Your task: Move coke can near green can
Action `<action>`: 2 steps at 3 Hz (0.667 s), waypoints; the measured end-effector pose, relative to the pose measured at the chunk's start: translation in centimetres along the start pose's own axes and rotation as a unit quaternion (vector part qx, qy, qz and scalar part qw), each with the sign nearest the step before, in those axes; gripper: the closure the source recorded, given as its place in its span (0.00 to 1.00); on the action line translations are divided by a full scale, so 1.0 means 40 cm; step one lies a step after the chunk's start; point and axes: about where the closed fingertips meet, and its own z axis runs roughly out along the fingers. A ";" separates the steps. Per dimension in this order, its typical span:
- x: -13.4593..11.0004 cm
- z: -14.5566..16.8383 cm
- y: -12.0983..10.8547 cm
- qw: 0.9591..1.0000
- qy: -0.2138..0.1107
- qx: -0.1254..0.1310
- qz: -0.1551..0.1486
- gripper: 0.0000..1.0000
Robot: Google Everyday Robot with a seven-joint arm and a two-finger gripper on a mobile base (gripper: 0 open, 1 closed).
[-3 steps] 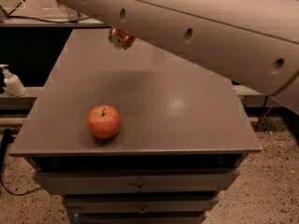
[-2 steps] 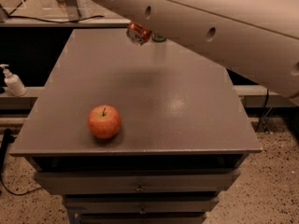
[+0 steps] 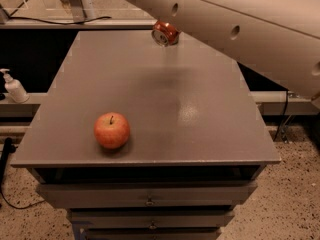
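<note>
The claw is behind the arm [image 3: 240, 24], right where the coke can [image 3: 165, 34] pokes out tilted with its silver end showing, and it is clenched on the can. Over the last second the can has travelled along the worktop's [image 3: 150, 84] far edge, which suggests it is being carried. The apple [image 3: 112, 130] lies well away from the claw, by the near edge. No green can shows.
</note>
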 end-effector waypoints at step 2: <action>0.080 0.083 0.100 0.998 -0.013 0.008 0.055 1.00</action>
